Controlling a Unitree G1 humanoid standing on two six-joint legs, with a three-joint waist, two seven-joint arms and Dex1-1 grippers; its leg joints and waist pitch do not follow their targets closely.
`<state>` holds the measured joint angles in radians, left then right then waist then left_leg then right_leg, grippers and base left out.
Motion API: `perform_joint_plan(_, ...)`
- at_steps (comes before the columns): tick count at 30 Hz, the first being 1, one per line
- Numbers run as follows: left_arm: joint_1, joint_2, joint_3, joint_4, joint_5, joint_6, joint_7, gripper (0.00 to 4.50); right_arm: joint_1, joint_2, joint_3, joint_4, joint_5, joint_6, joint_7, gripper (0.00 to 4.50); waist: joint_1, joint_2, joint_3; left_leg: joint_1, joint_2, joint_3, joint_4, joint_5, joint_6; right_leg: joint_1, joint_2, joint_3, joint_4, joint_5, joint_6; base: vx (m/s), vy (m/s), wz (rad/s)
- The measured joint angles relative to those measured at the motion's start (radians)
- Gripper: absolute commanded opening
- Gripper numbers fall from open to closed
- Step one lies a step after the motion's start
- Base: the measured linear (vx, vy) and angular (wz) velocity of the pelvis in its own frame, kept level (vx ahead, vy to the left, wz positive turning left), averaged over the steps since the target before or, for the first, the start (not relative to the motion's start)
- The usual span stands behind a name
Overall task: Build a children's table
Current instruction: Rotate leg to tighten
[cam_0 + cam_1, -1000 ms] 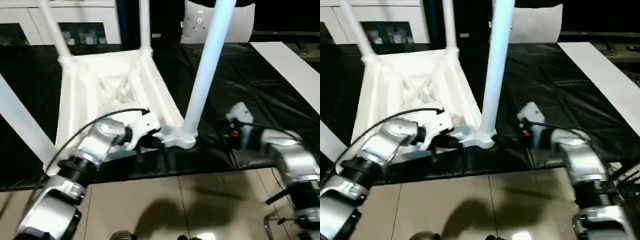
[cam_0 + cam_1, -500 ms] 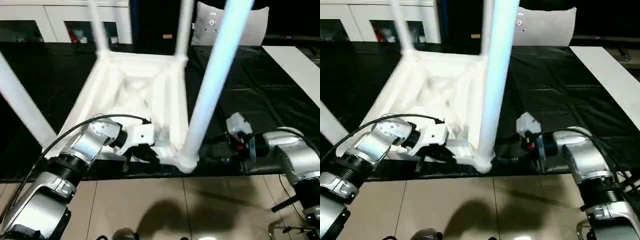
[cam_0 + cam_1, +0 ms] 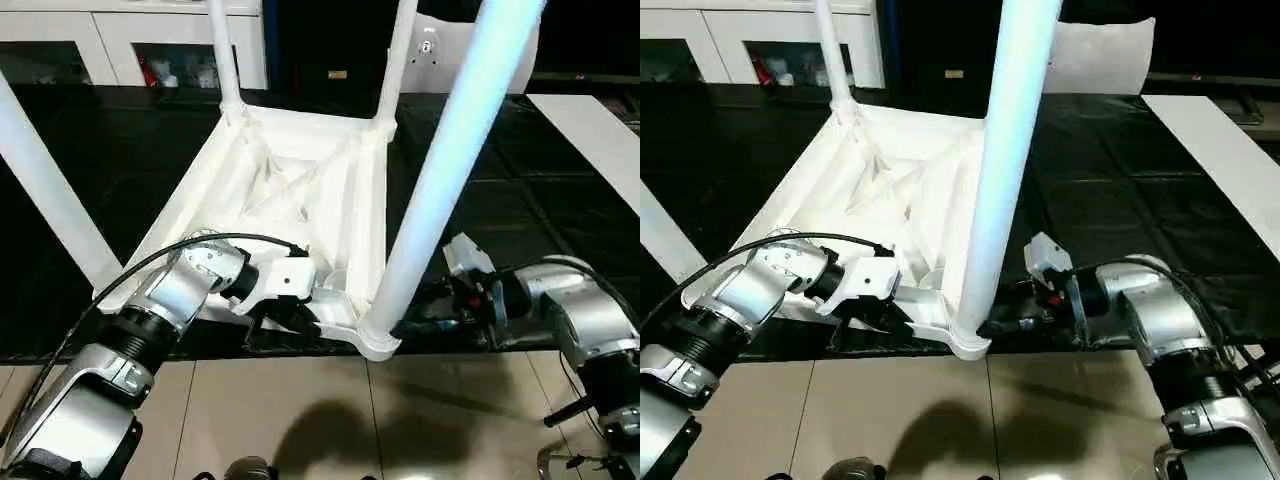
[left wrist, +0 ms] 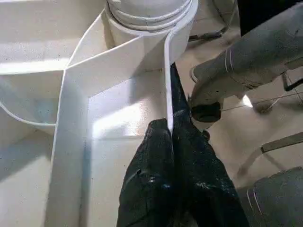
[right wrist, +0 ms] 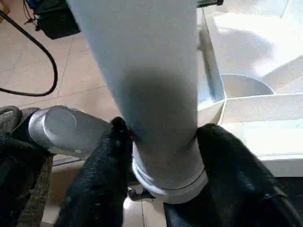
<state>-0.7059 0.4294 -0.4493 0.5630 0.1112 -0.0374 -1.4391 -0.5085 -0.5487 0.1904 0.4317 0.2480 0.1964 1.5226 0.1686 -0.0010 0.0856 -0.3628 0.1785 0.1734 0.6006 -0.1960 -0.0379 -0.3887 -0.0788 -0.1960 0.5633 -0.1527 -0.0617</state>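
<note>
The all-white plastic children's table (image 3: pixel 300 190) lay upside down on a black sheet (image 3: pixel 520 200) spread over a raised table top, its ribbed underside facing up and its tapered round legs rising from the rounded corner sockets. Its near edge sat at the border of the sheet, above the beige floor tiles (image 3: pixel 300 420). The left claw (image 4: pixel 171 137) was pinched shut on the thin upright rim of the tabletop, one black finger on each side of the wall, just beside the near corner socket (image 3: pixel 375 335). The right claw (image 5: pixel 163 156) reached in level from the other side, and its two black fingers (image 5: pixel 109 161) stood on either side of the near white leg (image 3: pixel 440 190) low down, just above the socket, roughly half open; whether the pads pressed on the leg could not be told. A black cable (image 3: pixel 150 265) looped over the silver left forearm. Beyond the sheet stood white glass-door cabinets (image 3: pixel 130 45) and a white pillow (image 3: pixel 1100 55).
</note>
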Motion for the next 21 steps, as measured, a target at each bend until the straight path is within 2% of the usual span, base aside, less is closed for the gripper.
perform_joint_plan(7, 0.001, 0.004, 0.001, 0.0, -0.004, 0.012, -0.018, 0.0, 0.013, 0.008, -0.009, 0.014, 0.019, 0.011, 0.014, 1.68, -0.003, 0.0, 0.0, 0.003, 0.0, 0.0, 0.0, 0.0, 0.0, 0.002, 0.0, 0.0, 0.0, 0.0, 0.0, 0.0, 0.0, 0.0)
perform_joint_plan(10, 0.003, 0.001, 0.013, -0.006, -0.012, 0.062, -0.015, 0.0, 0.039, 0.018, -0.027, 0.01, 0.03, 0.043, -0.008, 1.42, -0.005, 0.0, 0.0, 0.009, 0.0, 0.001, -0.001, -0.003, -0.005, 0.007, 0.0, 0.0, -0.001, 0.0, 0.0, 0.0, 0.0, 0.0)
perform_joint_plan(13, 0.014, -0.007, 0.035, -0.032, -0.013, 0.179, 0.022, 0.0, 0.067, 0.042, -0.038, -0.015, 0.026, 0.094, -0.102, 1.18, -0.018, 0.0, 0.0, 0.012, 0.0, 0.001, -0.001, -0.003, -0.006, 0.009, 0.0, 0.0, -0.001, 0.0, 0.0, 0.0, 0.0, 0.0)
perform_joint_plan(16, 0.016, -0.034, 0.077, -0.029, 0.0, 0.272, 0.132, 0.0, 0.064, 0.099, -0.082, -0.009, -0.004, 0.12, -0.269, 1.03, -0.052, 0.0, 0.0, 0.014, 0.0, 0.001, -0.001, -0.001, -0.01, 0.01, 0.0, -0.001, -0.003, 0.0, 0.001, 0.0, 0.0, 0.0)
perform_joint_plan(19, 0.01, -0.11, 0.143, -0.001, 0.003, 0.376, 0.311, 0.0, 0.018, 0.203, -0.148, 0.05, -0.032, 0.158, -0.525, 0.81, -0.101, 0.001, 0.001, 0.012, 0.007, 0.0, 0.001, 0.0, -0.01, 0.012, 0.0, -0.016, -0.015, 0.0, 0.001, 0.0, 0.0, 0.0)
perform_joint_plan(20, 0.006, -0.14, 0.168, 0.004, 0.003, 0.416, 0.378, 0.0, -0.006, 0.25, -0.166, 0.062, -0.048, 0.174, -0.632, 0.71, -0.12, 0.003, 0.002, 0.011, 0.013, -0.001, 0.001, 0.0, -0.011, 0.015, 0.0, -0.027, -0.023, 0.0, 0.001, -0.03, 0.018, -0.19)
perform_joint_plan(21, 0.003, -0.16, 0.181, 0.005, 0.002, 0.438, 0.417, 0.0, -0.019, 0.276, -0.175, 0.063, -0.053, 0.184, -0.696, 0.71, -0.129, 0.004, 0.003, 0.01, 0.015, -0.003, 0.001, 0.0, -0.011, 0.015, 0.0, -0.031, -0.026, 0.0, 0.001, -0.03, 0.018, -0.19)
